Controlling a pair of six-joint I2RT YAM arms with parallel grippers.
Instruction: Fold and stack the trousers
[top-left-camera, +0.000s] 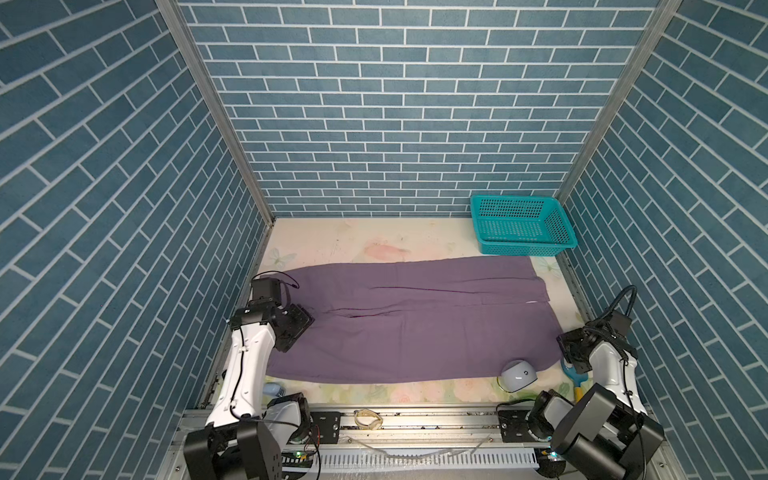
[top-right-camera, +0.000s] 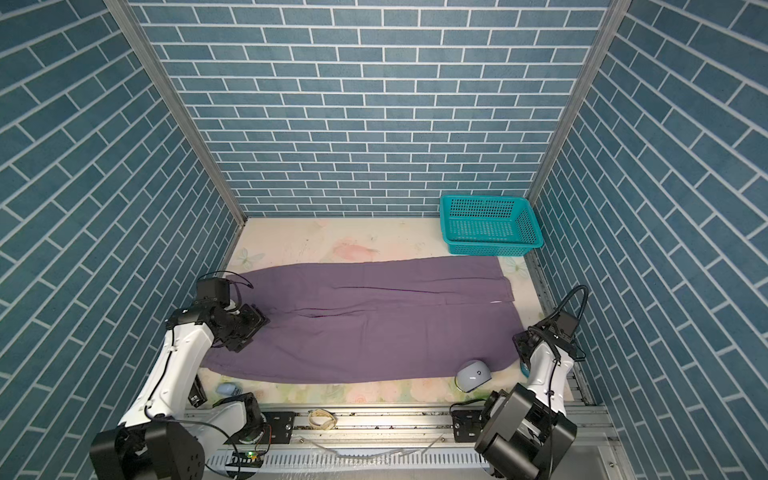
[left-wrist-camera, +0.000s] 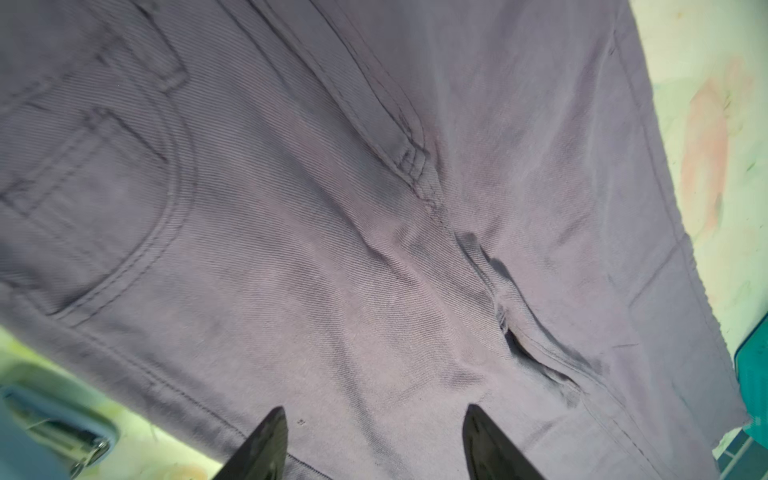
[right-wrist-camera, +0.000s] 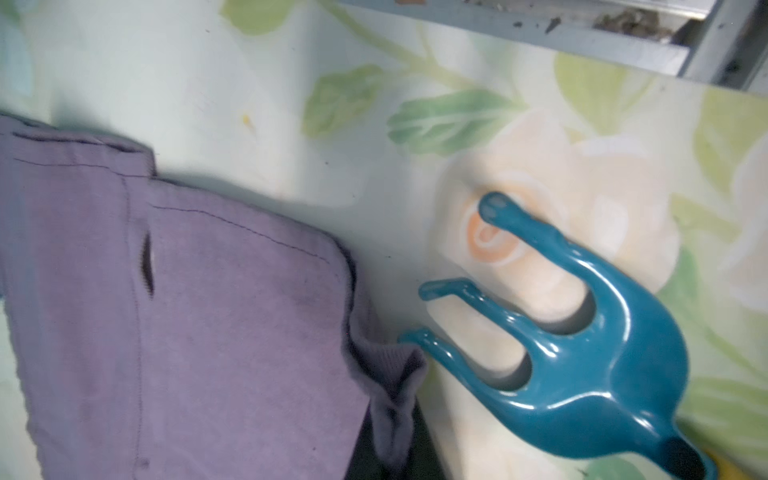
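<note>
Left gripper (left-wrist-camera: 374, 411), wrist bent down, hovers with jaws wide apart and empty; trousers (top-left-camera: 415, 332) lie flat beneath them. Right gripper (right-wrist-camera: 399, 457), fingers mostly cut off, is clamped on the trousers' hem corner, rake (right-wrist-camera: 582, 374) just beside.

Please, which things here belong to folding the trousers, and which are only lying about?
Belongs to the job: trousers.
Only lying about: teal basket, grey domed gadget, teal toy rake, small blue object, tan band.
</note>
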